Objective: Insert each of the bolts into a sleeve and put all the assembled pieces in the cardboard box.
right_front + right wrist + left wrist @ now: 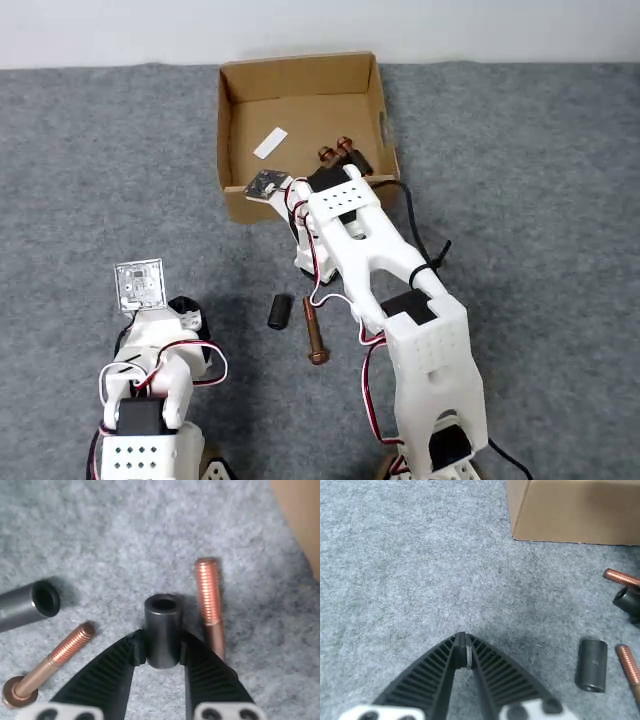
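1. Now, my right claw (162, 641) is pinching a sleeve (162, 625) across its lower half. The open bore faces out past my fingertips, down by the bench (520, 200) near the box (300, 78).
2. My left claw (463, 645) is pressed together on nothing, well back from the parts.
3. A bolt (209, 597) lies just beside the sleeve with its thread end showing and its head hidden behind my finger. The other sleeve (30, 602) and other bolt (52, 662) lie near each other further out. Two finished pieces (338, 152) sit in a corner of the box.
4. The step, as I judge it, is mating this sleeve with a bolt. I'd make the pinch firm and the sleeve motionless, so the bore gives a fixed target.
5. The left claw should spread and take the bolt near its head, leaving the thread free.
6. Line the thread tip up with the bore's axis before pushing. A skewed entry could jam on the rim or lever the sleeve out of my grip.
7. Push gently until the head seats.
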Controlling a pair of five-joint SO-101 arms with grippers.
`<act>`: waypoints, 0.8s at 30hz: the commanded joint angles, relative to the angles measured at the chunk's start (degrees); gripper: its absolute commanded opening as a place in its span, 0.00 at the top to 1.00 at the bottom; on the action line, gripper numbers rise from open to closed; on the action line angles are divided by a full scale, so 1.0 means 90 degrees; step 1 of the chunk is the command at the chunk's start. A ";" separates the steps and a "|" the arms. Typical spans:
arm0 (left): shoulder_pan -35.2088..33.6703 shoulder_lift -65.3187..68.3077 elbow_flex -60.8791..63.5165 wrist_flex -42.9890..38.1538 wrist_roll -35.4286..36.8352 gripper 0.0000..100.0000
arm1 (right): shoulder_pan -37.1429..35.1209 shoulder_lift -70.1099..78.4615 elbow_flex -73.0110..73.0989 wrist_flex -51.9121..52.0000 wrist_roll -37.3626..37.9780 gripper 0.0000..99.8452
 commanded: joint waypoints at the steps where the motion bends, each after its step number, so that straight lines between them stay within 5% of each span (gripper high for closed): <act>1: -0.0039 -0.0049 -0.0034 -0.0166 0.0029 1.00 | -0.0151 0.0005 -0.0176 -0.0063 0.0049 0.91; 5: -0.0049 -0.0029 -0.0034 -0.0254 0.0029 1.00 | -0.0317 -0.0151 -0.0420 0.0200 0.0039 1.00; 13: -0.0039 -0.0029 -0.0034 -0.0293 0.0029 1.00 | -0.0357 -0.0669 -0.1719 0.1949 -0.0029 0.99; 24: 0.0010 -0.0029 -0.0034 -0.0332 0.0068 1.00 | -0.0200 -0.2701 -0.1827 0.2486 -0.1875 0.99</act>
